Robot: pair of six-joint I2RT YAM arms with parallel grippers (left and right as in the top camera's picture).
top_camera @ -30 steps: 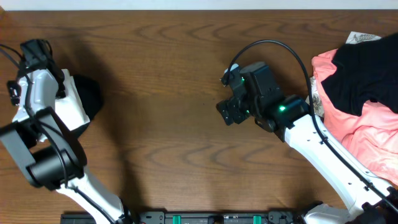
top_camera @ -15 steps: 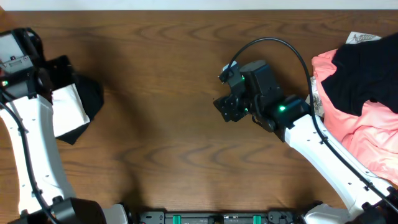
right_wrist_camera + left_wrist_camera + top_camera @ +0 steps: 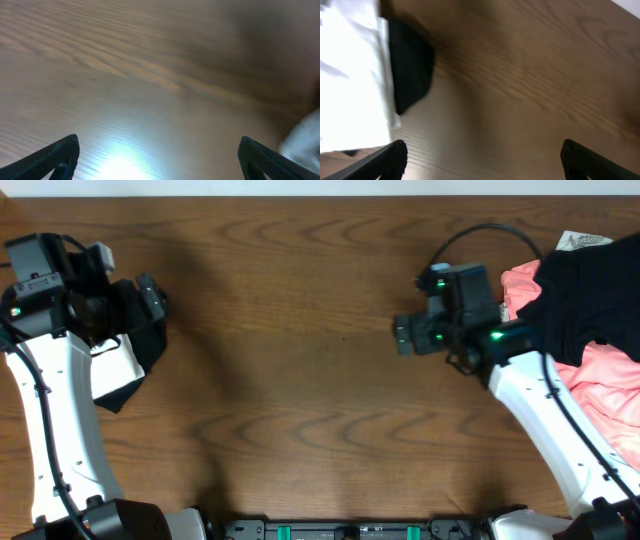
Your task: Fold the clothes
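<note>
Both arms unloaded, jaws wide.
Your left gripper (image 3: pixel 482 156) hangs beside the folded white-and-black fabric stack (image 3: pixel 118 368) (brown wooden table (image 3: pixel 300 380), left edge); your right gripper (image 3: pixel 159 152) hovers near the heaped coral-pink and black garments (image 3: pixel 610 380).

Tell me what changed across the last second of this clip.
The right gripper pulled back from the middle of the table toward the coral-pink and black pile, jaws open and empty. The left arm straightened along the table's left edge. The left gripper, open and holding nothing, now hangs by the far end of the folded white-and-black stack. Stack and pile did not shift.
</note>
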